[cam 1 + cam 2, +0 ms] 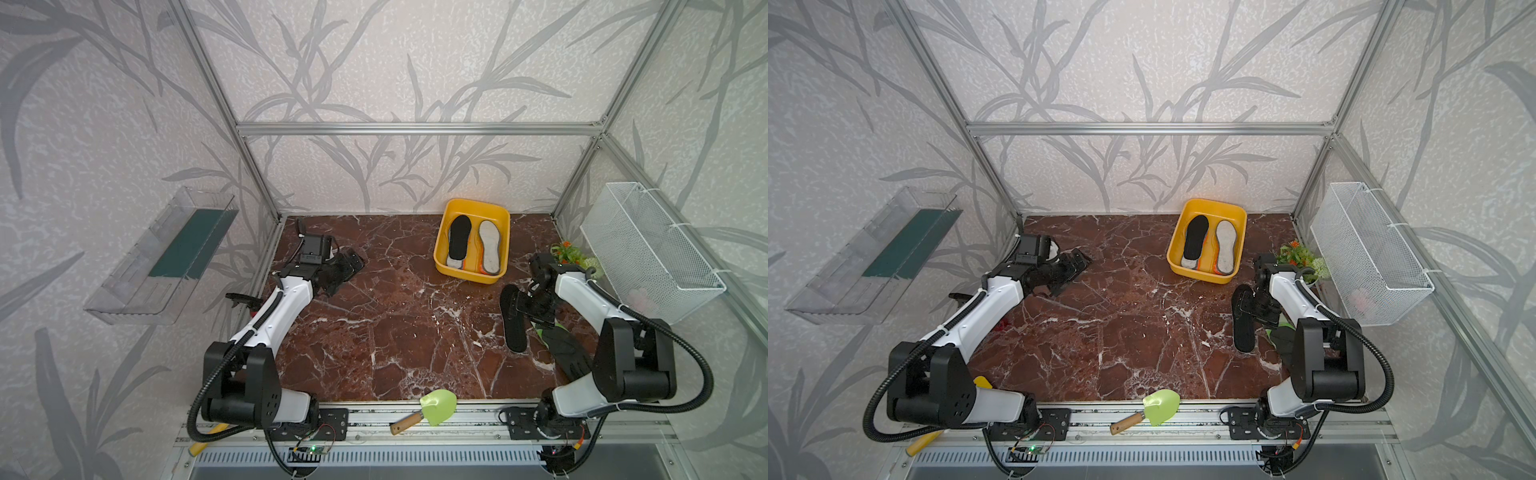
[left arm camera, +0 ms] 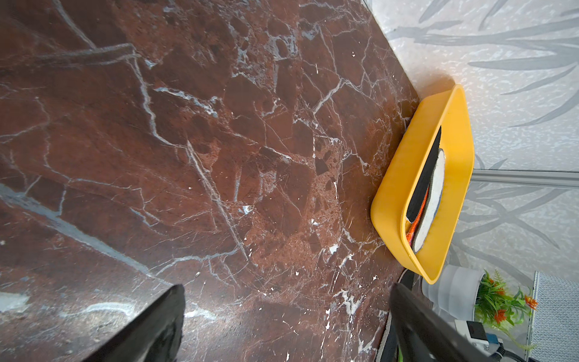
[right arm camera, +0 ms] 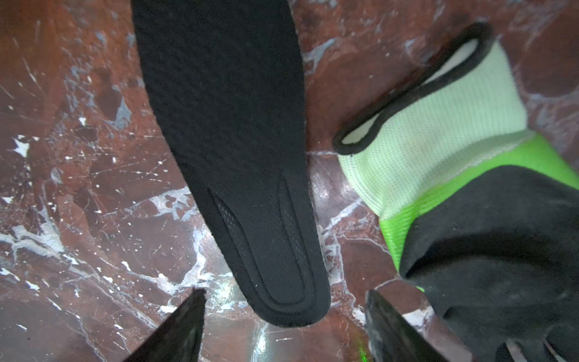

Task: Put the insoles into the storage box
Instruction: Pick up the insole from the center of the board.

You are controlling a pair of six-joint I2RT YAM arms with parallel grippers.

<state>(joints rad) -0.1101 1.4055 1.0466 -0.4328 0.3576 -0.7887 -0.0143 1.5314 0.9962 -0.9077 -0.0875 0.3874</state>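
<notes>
Right end effector [image 3: 285, 291], jaws apart, straddles the black insole [image 3: 232, 156] at lower centre, poised to pinch its heel. Left end effector [image 2: 288, 285] idles wide apart

1. The left arm [image 1: 291, 299] was stretched forward and low, the wrist turned inward.
2. The left gripper [image 1: 351, 264] was seen with jaws spread wide.
3. The right arm [image 1: 582, 299] was folded at the elbow, the forearm angled forward.
4. The right gripper [image 3: 286, 292] was pointed downward, jaws parted.
</notes>
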